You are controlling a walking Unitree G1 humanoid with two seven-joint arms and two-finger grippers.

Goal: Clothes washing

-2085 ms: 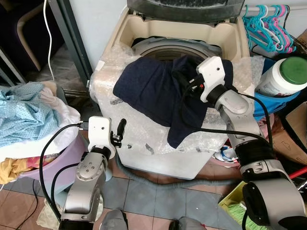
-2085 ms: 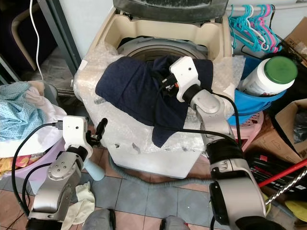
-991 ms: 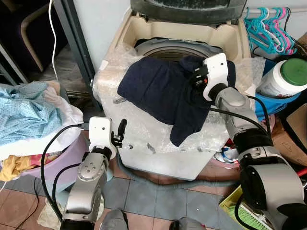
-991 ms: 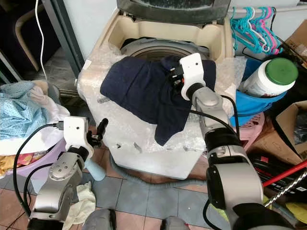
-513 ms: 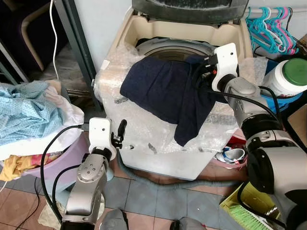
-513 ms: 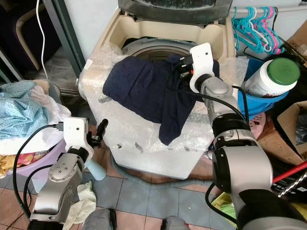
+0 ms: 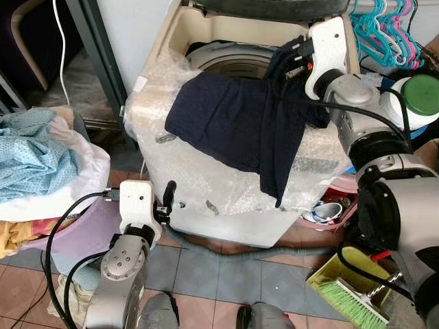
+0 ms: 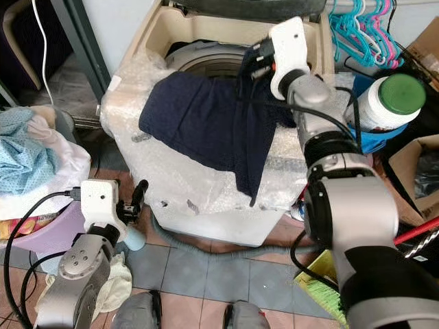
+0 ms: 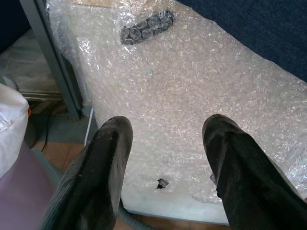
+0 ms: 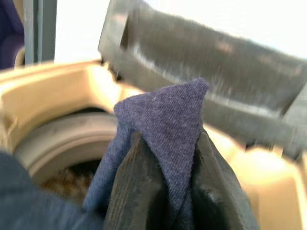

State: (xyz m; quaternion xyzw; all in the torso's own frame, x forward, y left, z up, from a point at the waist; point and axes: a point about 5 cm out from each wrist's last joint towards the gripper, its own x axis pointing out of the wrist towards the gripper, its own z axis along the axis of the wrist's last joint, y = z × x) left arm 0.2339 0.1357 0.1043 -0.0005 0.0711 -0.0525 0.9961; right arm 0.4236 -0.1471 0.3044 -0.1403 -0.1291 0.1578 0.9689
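Observation:
A dark navy garment (image 7: 233,123) lies spread over the bubble-wrapped front of a cream top-loading washing machine (image 7: 180,34). Its lid stands up and the drum opening (image 7: 226,60) is uncovered. My right gripper (image 7: 287,55) is shut on the garment's right edge and holds it lifted above the drum's rim. In the right wrist view a peak of navy cloth (image 10: 163,124) sits pinched between the fingers (image 10: 129,191). My left gripper (image 9: 165,139) is open, low in front of the machine's bubble wrap (image 9: 192,91).
A lilac basket (image 7: 62,226) heaped with pale blue and white laundry (image 7: 34,151) stands at the left. A white jar with a green lid (image 7: 415,99) sits in a blue basin on the right, under teal and pink hangers (image 7: 384,27). A green broom (image 7: 350,298) lies at lower right.
My right gripper has risen and moved back toward the drum, pulling the garment's right edge up off the machine's top. The camera has shifted a little. The left arm stays put.

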